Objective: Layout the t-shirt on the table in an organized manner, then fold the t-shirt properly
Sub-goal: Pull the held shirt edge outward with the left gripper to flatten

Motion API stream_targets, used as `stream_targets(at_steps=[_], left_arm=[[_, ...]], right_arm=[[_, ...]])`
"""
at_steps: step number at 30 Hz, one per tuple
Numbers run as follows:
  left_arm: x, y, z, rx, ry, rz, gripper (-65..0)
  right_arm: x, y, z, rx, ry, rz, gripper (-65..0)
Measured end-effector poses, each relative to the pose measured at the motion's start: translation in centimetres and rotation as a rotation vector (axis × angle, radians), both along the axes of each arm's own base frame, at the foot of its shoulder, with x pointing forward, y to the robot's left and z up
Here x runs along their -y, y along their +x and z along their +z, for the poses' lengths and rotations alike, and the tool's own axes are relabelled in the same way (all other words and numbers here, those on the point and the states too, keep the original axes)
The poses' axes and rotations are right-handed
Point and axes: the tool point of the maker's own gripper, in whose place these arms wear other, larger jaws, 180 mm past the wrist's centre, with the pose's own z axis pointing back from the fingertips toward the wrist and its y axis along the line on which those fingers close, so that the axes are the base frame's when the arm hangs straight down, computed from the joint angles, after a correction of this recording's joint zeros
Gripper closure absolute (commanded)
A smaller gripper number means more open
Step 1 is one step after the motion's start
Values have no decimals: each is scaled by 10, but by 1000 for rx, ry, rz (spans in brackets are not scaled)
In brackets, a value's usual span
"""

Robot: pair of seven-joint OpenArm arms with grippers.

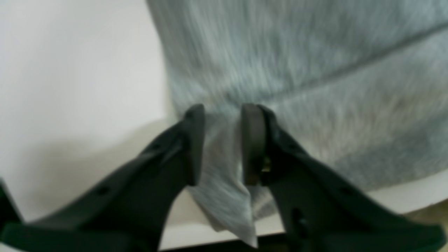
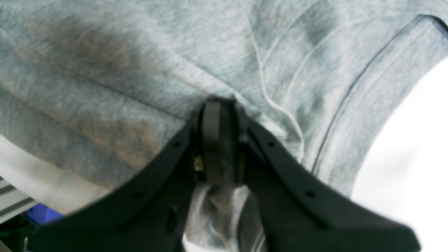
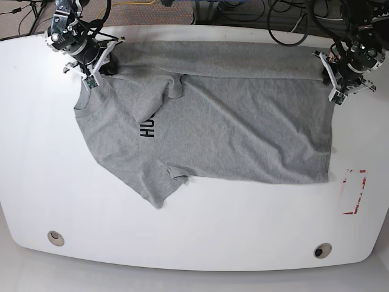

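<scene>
One t-shirt (image 3: 231, 121), lettering base-view only.

A: What sort of place is this?
B: A robotics lab or test bench. Two arms (image 3: 76, 42) are mounted at the far edge of a glossy white tabletop (image 3: 200, 225).
A: What else shows it?
B: Loose cables (image 3: 285, 21) on the carpet behind, a red tape rectangle (image 3: 354, 191) marked out, and cable grommets (image 3: 55, 238).
</scene>
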Motion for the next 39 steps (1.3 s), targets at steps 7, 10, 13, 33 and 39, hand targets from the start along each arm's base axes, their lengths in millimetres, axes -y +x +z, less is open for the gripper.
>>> stream_targets(at_steps=[7, 10, 13, 33, 39], left_arm=[[0, 20, 22, 49, 14, 6, -354], [-10, 22, 33, 83, -45, 73, -357], [-35, 15, 43, 93, -52, 167, -357], [-51, -22, -12, -85, -231, 327, -357], [-53, -28, -18, -109, -236, 340, -357]], right_arm=[[0, 0, 0, 1, 0, 0, -63], [0, 0, 0, 1, 1, 0, -63], [0, 0, 0, 1, 2, 0, -63], [-1, 0, 0, 2, 4, -2, -63], [-4, 0, -1, -1, 5, 7, -62]])
